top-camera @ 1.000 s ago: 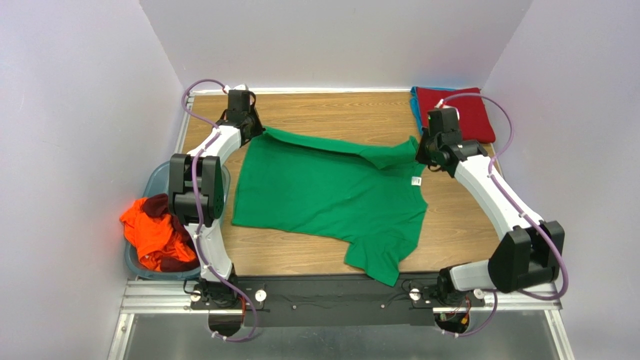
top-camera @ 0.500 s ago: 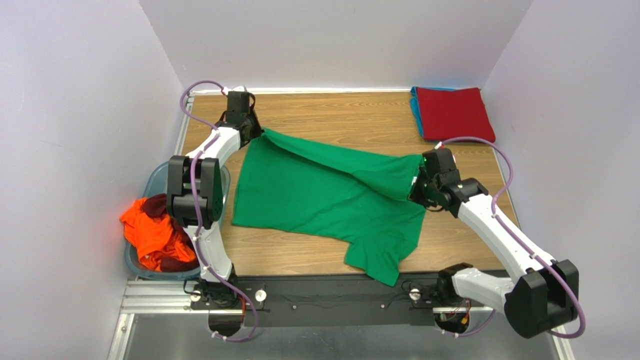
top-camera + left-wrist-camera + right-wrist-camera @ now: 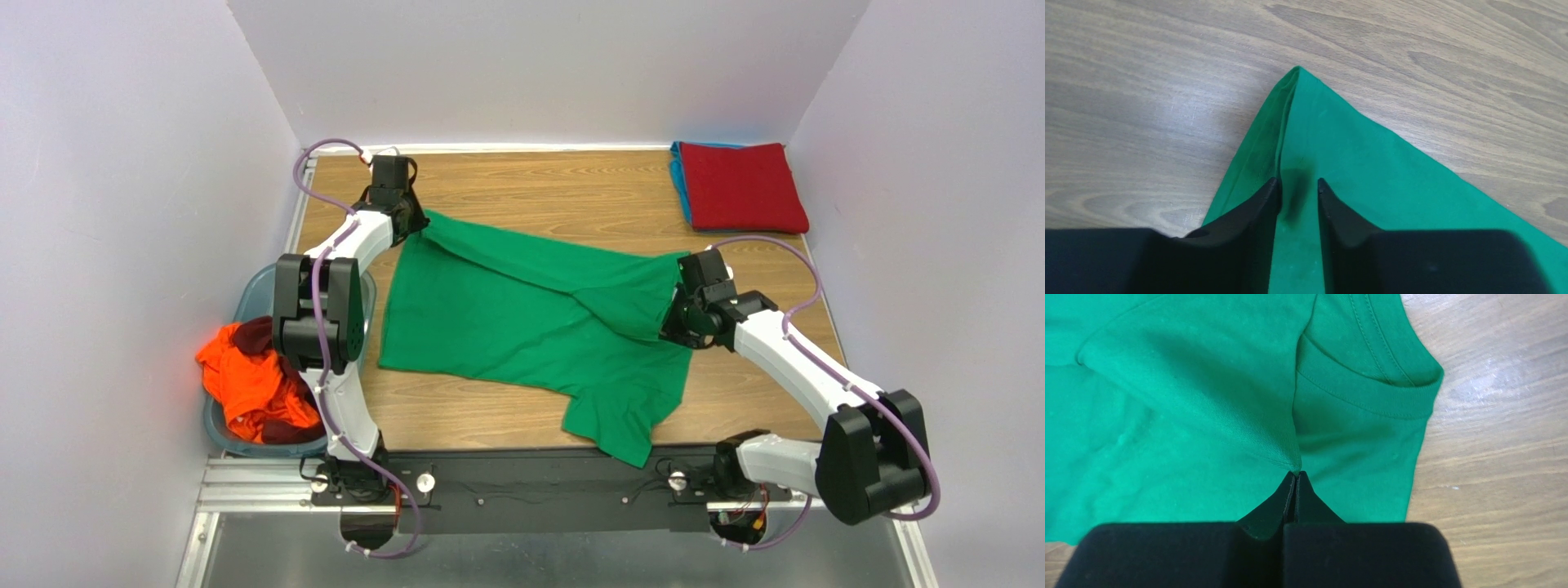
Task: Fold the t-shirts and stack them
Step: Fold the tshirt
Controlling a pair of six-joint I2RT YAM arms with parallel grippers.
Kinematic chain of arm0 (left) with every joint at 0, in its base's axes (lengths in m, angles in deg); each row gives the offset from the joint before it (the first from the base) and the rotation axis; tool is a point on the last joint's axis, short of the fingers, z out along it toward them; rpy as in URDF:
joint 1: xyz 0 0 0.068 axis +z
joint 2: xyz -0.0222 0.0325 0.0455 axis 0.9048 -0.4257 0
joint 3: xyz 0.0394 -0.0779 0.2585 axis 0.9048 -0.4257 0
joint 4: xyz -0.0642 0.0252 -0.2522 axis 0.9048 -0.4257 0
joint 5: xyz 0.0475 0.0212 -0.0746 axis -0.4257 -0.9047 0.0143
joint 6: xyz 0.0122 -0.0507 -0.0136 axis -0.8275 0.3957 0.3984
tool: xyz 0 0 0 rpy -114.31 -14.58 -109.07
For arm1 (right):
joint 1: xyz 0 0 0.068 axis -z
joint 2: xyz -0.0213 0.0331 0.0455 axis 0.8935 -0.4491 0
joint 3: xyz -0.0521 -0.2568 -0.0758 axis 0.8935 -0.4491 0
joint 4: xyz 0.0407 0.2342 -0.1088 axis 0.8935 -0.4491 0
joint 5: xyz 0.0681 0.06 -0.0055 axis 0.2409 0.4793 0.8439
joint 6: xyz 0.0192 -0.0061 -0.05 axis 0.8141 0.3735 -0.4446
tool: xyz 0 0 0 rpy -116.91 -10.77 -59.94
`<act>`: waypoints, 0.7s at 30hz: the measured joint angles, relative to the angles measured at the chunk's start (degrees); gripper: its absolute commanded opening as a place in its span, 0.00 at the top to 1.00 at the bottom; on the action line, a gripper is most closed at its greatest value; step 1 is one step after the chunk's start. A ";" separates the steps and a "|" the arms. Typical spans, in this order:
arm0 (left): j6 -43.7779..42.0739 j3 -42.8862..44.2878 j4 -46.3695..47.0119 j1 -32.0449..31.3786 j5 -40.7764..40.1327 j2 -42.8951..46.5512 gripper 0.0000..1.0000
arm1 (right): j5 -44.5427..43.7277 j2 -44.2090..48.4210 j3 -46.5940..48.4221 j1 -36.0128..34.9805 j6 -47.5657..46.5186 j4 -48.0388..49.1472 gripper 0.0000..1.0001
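A bright green t-shirt lies spread on the wooden table. Its far right part is lifted and pulled over its body. My right gripper is shut on a fold of green cloth near the collar, with the pinch showing at its fingertips in the right wrist view. My left gripper sits at the shirt's far left corner. In the left wrist view its jaws stand a little apart, with flat green cloth showing between them. A folded red t-shirt lies on a teal-blue one at the far right.
A translucent bluish tub at the table's left edge holds an orange t-shirt and a dark maroon one. White walls close in the left, far and right sides. A sleeve reaches the table's near edge.
My right gripper has moved nearer and to the left with the green cloth, dragging the shirt's far right part over its body and covering the white tag. The left gripper has barely moved.
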 measured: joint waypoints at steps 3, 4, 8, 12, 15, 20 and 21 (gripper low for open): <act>0.96 -0.26 -0.37 0.07 -0.48 0.00 0.32 | 0.00 -1.18 0.00 0.00 -0.02 1.03 0.99; 1.29 -0.50 -0.37 0.07 -0.52 0.02 0.28 | 0.00 -1.49 0.00 0.00 -0.02 1.38 0.98; 1.90 -1.81 -1.05 0.07 -0.46 0.66 0.17 | 0.00 -2.03 -0.04 0.00 -0.02 2.19 0.98; 2.21 -2.82 -1.01 -0.55 0.44 2.67 0.13 | -0.04 -2.03 -0.04 0.00 -0.04 2.82 0.99; 2.38 -4.09 -0.68 -2.05 1.29 5.60 0.11 | -0.42 -2.19 0.22 0.00 -0.04 3.34 0.98; 2.51 -6.95 1.60 -8.48 2.54 11.45 0.11 | -1.97 -7.32 5.31 0.00 0.00 4.59 0.99; 2.62 -7.65 1.88 -10.21 2.71 12.70 0.11 | -2.14 -8.70 6.69 0.00 0.00 4.96 0.99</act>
